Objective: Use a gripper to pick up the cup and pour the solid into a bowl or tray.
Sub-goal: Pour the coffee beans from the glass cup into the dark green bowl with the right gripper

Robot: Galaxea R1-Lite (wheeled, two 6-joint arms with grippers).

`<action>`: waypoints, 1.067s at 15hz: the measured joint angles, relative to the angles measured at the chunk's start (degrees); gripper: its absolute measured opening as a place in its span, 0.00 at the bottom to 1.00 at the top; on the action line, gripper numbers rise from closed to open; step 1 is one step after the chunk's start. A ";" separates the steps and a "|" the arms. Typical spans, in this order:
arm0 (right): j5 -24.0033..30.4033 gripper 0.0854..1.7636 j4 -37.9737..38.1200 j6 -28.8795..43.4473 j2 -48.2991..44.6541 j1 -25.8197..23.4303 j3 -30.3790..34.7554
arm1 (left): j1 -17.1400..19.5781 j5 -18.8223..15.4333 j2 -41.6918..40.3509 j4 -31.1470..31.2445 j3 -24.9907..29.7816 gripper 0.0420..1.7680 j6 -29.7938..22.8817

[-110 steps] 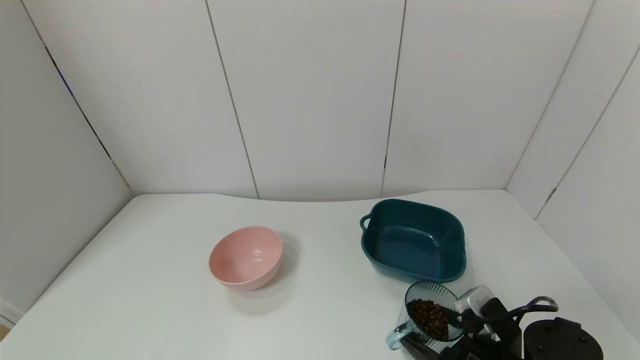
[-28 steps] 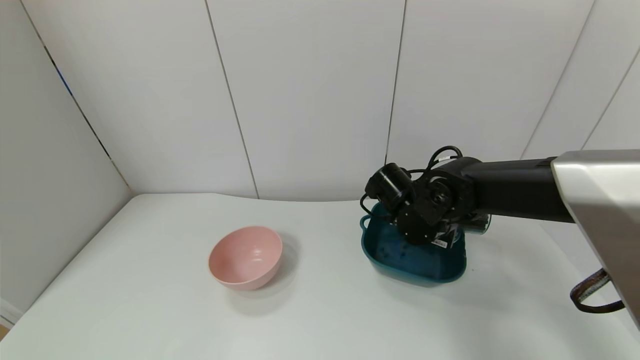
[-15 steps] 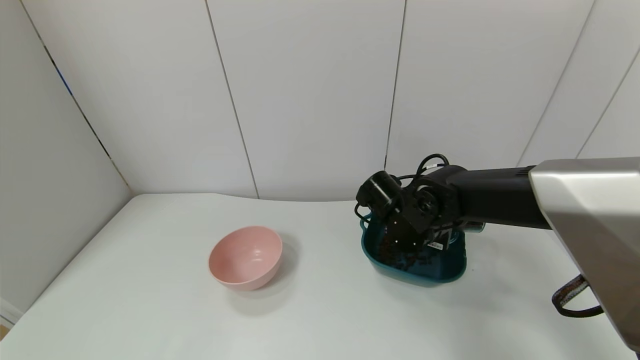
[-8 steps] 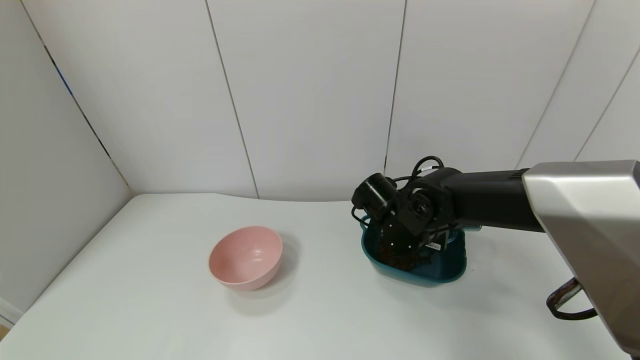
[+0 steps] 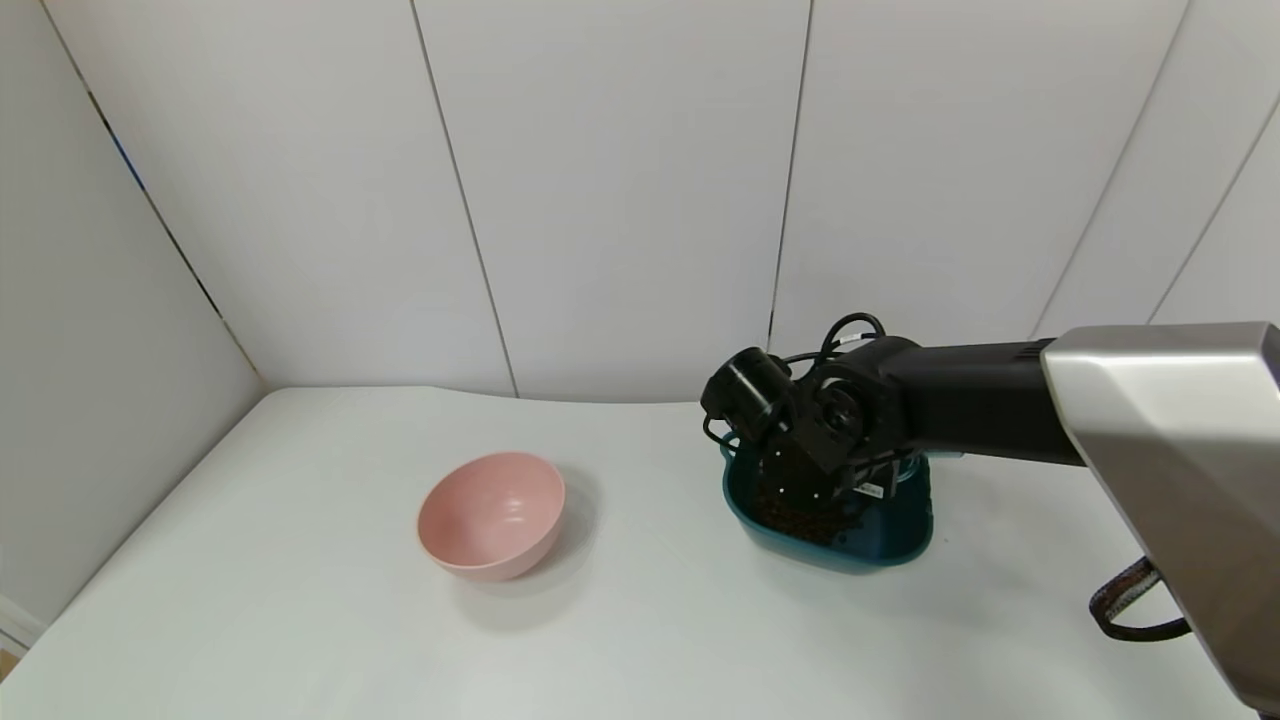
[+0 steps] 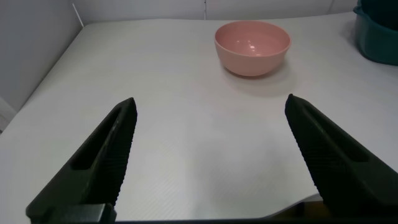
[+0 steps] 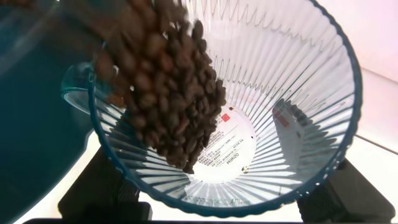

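In the right wrist view the cup (image 7: 267,124), a pale ribbed mug with a blue rim, is tipped steeply on its side. My right gripper (image 7: 217,211) is shut on it, with dark fingers (image 7: 93,193) showing through either side of the wall. The solid (image 7: 168,93), dark brown beans, slides over the cup's lip toward the teal bowl (image 7: 31,124). In the head view my right gripper (image 5: 860,475) hangs over the bowl (image 5: 900,545), the wrist hiding most of the cup. A heap of beans (image 5: 800,520) lies inside. My left gripper (image 6: 210,102) is open over bare table.
A round pink bowl (image 5: 492,515) stands alone left of the middle of the white table (image 5: 300,620), and also shows ahead of the left gripper as the pink bowl (image 6: 252,46). White wall panels close the back and both sides. A cable loop (image 5: 1130,610) hangs under my right arm.
The right wrist has rolled a little further over the teal bowl, and the heap of beans inside has grown. Seven seconds ago the cup was upright at the table's front right.
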 joint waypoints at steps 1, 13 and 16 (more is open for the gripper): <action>-0.04 0.75 0.00 0.00 0.00 0.02 0.00 | 0.00 0.00 0.00 0.02 0.00 0.97 0.00; -0.80 0.75 0.07 -0.11 0.07 0.07 0.10 | 0.00 0.00 0.00 0.02 0.00 0.97 0.00; -0.83 0.75 0.07 -0.09 0.07 0.07 0.11 | 0.00 0.00 0.00 0.00 0.00 0.97 0.00</action>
